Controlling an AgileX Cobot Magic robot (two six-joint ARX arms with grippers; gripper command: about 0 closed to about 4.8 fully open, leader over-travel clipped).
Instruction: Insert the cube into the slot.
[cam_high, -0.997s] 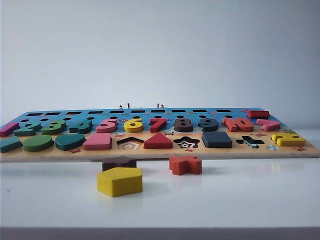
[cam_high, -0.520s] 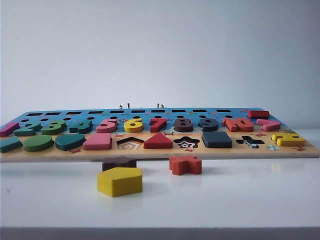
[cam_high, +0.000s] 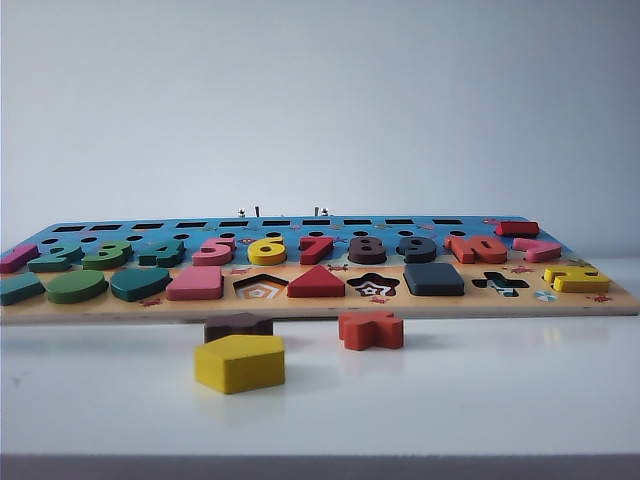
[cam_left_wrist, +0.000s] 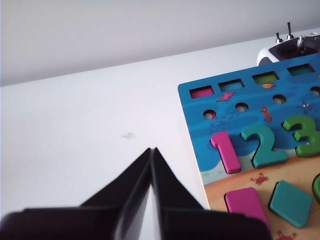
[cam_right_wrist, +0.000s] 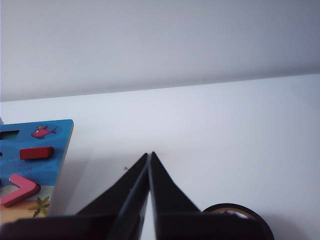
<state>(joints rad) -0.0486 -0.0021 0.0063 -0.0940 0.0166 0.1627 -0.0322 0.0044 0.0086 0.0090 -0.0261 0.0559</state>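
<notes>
while navy rounded cube (cam_high: 433, 279) fills slot, left gripper (cam_left_wrist: 151, 150), right gripper (cam_right_wrist: 150, 154) pinched closed, empty.

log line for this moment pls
left hand shut, off board's left edge | right hand shut, off its right edge | cube seated in board | nothing held

The cube (cam_high: 433, 279) is dark navy, nearly black, sitting in the puzzle board (cam_high: 320, 308), whose top is blue and whose front strip is sandy. A yellow pentagon (cam_high: 240, 362), a brown block (cam_high: 238, 326) and an orange-red star piece (cam_high: 371, 330) lie on the white bench (cam_high: 480, 400). Both the left claw (cam_left_wrist: 151, 152) and the right claw (cam_right_wrist: 150, 156) are black.
</notes>
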